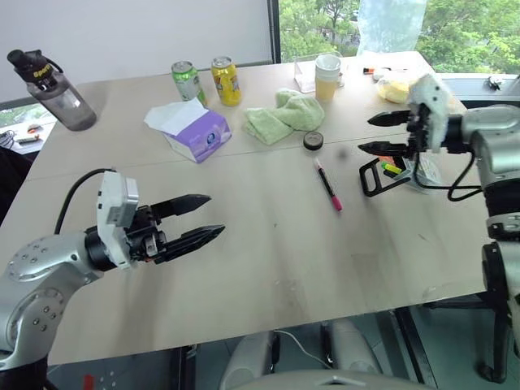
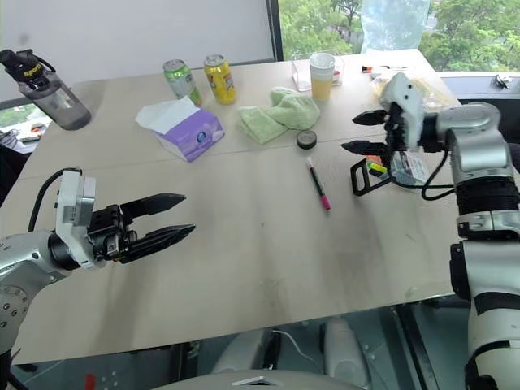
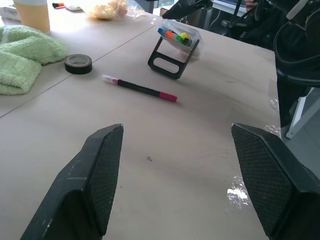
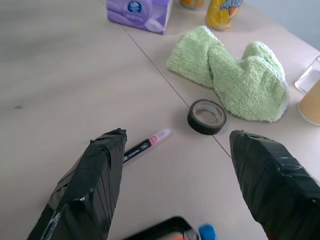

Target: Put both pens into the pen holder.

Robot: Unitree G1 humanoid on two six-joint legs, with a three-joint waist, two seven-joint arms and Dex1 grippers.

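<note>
Pale table [image 1: 268, 236], black pen [image 1: 328, 184] with pink-magenta ends, lying flat

Black pen [image 1: 328, 185], pink-magenta ends

Office or meeting room: long pale tabletop [image 1: 268, 244] beside big windows [image 1: 349, 20] onto trees, plain white wall [image 1: 138, 32], drink cans [image 1: 227, 80] beyond the tool.
</note>
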